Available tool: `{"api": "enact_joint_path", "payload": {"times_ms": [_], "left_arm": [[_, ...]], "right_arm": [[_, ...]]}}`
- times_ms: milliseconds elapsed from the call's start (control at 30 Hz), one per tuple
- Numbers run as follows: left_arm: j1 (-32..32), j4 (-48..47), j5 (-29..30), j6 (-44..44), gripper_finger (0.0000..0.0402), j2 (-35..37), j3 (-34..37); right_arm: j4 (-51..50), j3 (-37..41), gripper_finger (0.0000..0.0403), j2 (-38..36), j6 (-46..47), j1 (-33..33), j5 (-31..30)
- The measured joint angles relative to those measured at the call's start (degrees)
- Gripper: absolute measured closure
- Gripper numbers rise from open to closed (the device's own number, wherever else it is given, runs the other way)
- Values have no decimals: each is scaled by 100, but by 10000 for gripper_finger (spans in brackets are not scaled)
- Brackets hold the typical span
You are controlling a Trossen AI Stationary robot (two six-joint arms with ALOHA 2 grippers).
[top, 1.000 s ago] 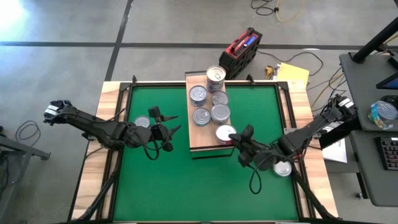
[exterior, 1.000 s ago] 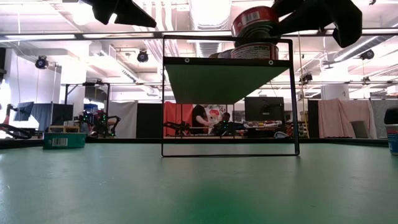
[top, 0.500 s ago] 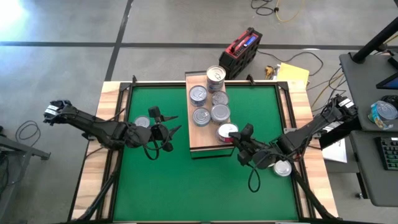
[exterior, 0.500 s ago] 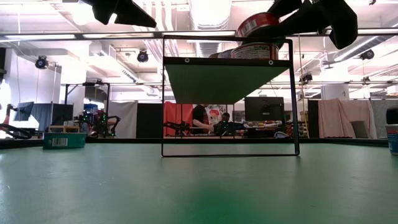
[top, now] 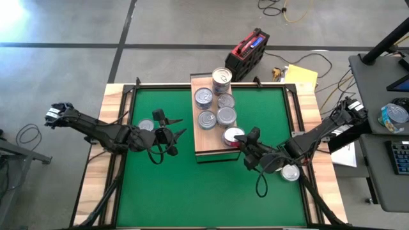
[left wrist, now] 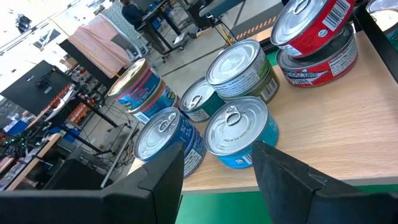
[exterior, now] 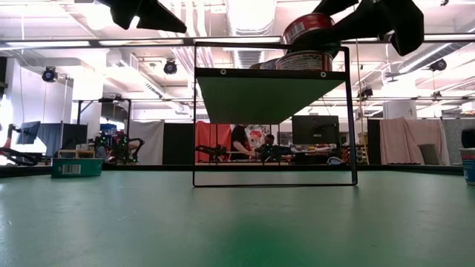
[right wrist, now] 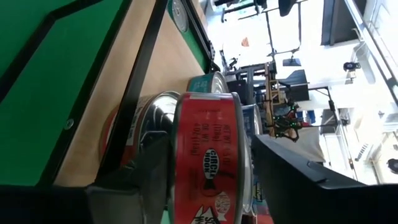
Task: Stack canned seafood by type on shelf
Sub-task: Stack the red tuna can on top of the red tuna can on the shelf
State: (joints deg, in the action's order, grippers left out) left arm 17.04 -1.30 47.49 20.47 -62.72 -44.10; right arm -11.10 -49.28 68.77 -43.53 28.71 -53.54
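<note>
- Left gripper (top: 171, 135): hovers over the green mat (top: 160, 185), just left of the shelf (top: 206, 148); fingers spread with nothing between them, pointed at the shelf's side.
- Loose can (top: 146, 126): silver lid, on the mat well left of the shelf, beside the left arm.
- Shelf: light-wood board on a dark frame, standing at mid-mat; the low view shows it raised clear of the mat on thin legs.
- Cans on the shelf: a cluster of about 5 silver-lidded tins (top: 217, 116) sits on the board's far and middle part, blue- and green-labelled in the left wrist view (left wrist: 239, 134); 2 more tins (top: 222, 77), stacked, stand at the far end.
- Red-labelled can (top: 232, 137): near end of the shelf, tilted on top of a 2nd red tin (left wrist: 320, 59), not yet lying flat.
- Right gripper (top: 246, 145): at the shelf's near right corner; its fingers flank the top red can (right wrist: 208, 158), with the grip apparently slackening; whether they still pinch it cannot be told.
- Second loose can (top: 291, 172): on the mat right of the shelf, under the right arm.
- Handling, as judged: tins are rigid, fairly heavy for their size, smooth-walled and likely to slip; best held across the round side wall, kept level so rims nest.
</note>
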Motion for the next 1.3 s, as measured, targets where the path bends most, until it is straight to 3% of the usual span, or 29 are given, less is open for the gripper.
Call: {"api": "enact_joint_path", "payload": {"times_ms": [767,833,1033,1300], "left_arm": [[2,73,-34,1,228,0,0],[2,153,-359,2,228,0,0],[-43,759,-2458,390,228,-69,0],[-83,2187,-2882,1072,231,-720,-1]], "right_arm": [[738,-13,83,0,155,-7,155],[913,-14,77,0,155,-40,144],[965,-17,68,2,150,-160,127],[962,-17,67,2,198,-164,170]]}}
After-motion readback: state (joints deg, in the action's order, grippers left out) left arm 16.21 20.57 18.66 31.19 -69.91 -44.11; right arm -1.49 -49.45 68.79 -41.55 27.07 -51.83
